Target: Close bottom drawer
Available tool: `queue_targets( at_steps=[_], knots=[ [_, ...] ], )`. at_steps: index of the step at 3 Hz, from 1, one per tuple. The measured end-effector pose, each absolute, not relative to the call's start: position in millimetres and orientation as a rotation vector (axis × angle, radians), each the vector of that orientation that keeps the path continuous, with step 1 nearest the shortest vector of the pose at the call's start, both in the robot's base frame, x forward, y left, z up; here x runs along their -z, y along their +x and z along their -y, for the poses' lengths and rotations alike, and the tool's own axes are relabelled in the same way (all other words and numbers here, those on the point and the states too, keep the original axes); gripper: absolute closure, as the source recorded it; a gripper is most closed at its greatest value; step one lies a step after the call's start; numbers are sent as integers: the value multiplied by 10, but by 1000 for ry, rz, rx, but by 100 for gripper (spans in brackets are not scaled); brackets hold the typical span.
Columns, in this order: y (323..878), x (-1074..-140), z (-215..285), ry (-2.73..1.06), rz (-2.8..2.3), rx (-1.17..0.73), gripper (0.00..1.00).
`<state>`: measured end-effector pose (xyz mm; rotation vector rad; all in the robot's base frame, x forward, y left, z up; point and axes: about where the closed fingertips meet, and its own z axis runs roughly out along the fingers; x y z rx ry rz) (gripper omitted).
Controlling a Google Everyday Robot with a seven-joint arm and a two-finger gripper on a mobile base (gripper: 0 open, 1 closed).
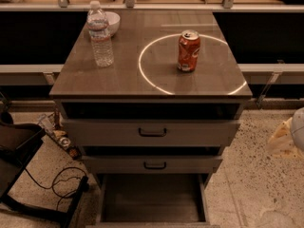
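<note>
— So, bottom drawer (pixel 152 204)?
— Pulled out at base of cabinet (pixel 142 87), under middle drawer (pixel 190 164).
— Gripper (pixel 290 136)?
— Pale shape at rt edge, apart from cabinet; its grip can't be told.

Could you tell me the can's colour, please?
The can is orange-red, best seen in the camera view; gripper at the right edge.

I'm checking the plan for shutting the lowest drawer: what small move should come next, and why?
Probably bring the gripper down toward the front edge of the bottom drawer. That drawer stands pulled out, floor exposed, while the gripper sits at the view's right edge, beside the cabinet, touching nothing.
</note>
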<state>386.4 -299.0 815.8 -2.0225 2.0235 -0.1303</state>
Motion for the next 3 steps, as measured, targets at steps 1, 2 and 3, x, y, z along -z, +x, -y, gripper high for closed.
queue_targets(
  at_steps=[1, 2, 3],
  knots=[
    [3860, -8165, 2987, -2023, -2023, 133, 96],
    [3801, -7755, 3036, -2026, -2066, 90, 100],
    [3653, -7081, 3127, -2025, -2127, 21, 100]
  ],
)
